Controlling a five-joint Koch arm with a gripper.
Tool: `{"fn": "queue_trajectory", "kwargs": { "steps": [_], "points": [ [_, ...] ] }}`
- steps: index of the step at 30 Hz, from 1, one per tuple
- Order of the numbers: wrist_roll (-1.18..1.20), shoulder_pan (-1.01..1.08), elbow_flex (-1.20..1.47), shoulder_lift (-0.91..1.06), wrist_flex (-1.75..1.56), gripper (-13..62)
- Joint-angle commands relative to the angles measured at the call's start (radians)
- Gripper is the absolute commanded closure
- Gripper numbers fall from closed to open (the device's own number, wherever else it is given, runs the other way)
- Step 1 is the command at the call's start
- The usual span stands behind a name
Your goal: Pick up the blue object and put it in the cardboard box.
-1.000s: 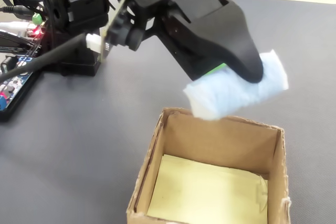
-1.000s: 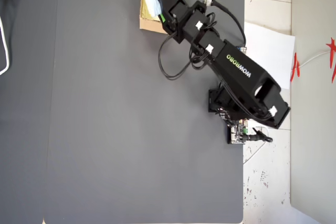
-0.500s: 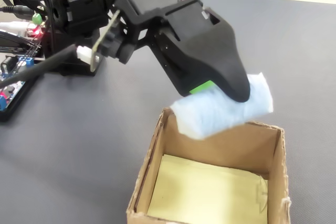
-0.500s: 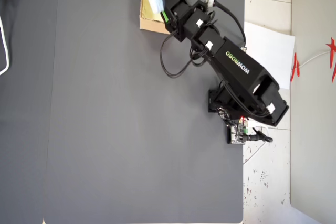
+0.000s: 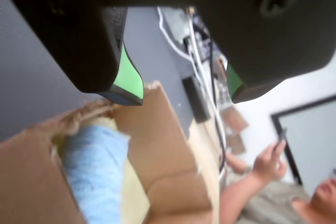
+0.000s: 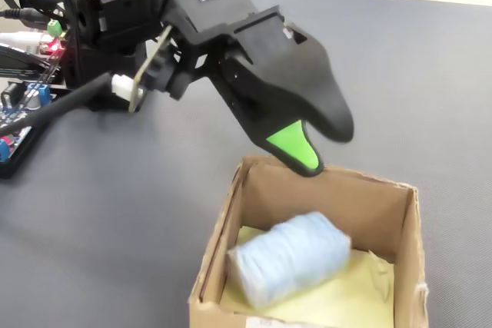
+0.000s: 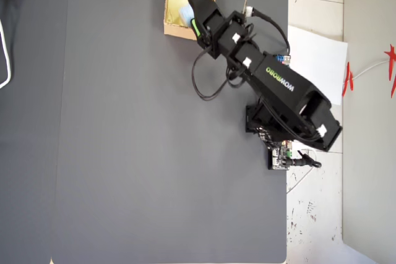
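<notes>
The blue object [image 6: 289, 257] lies inside the cardboard box [image 6: 213, 245], low in the fixed view, resting on the pale yellowish floor and tilted so that one end points toward the box's near left corner. The wrist view shows the same thing from above: the blue object [image 5: 95, 174] sits at the lower left of the frame, behind a torn brown wall of the box [image 5: 163, 150], free of any contact with the arm.

The gripper [image 5: 181, 90] hangs above the box with its jaws spread wide. In the wrist view the two green-tipped fingers stand well apart at the top of the frame, with the gray mat and some cables showing in the gap between them. In the fixed view the gripper [image 6: 311, 147] is just over the far rim of the box, empty, nose angled down. That placement fits a drop from above: an open hand centred over the opening lets the lump fall clear of the walls.

From overhead, the box [image 7: 174, 28] sits at the top edge of the gray mat [image 7: 136, 153], and the arm reaches to it from its base at the right of the frame. A sliver of the blue object [image 7: 184, 12] shows beside the fingers. The placing looks complete.
</notes>
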Motion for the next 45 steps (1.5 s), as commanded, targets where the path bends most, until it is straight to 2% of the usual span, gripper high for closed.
{"fn": "queue_trajectory", "kwargs": {
  "steps": [1, 33, 45],
  "points": [
    [0.049, -0.037, -0.012, 0.055, -0.106, 17.0],
    [0.114, -0.538, 0.503, 0.476, -0.192, 17.0],
    [0.163, -0.589, 0.635, 0.488, -0.186, 16.9]
  ]
}}
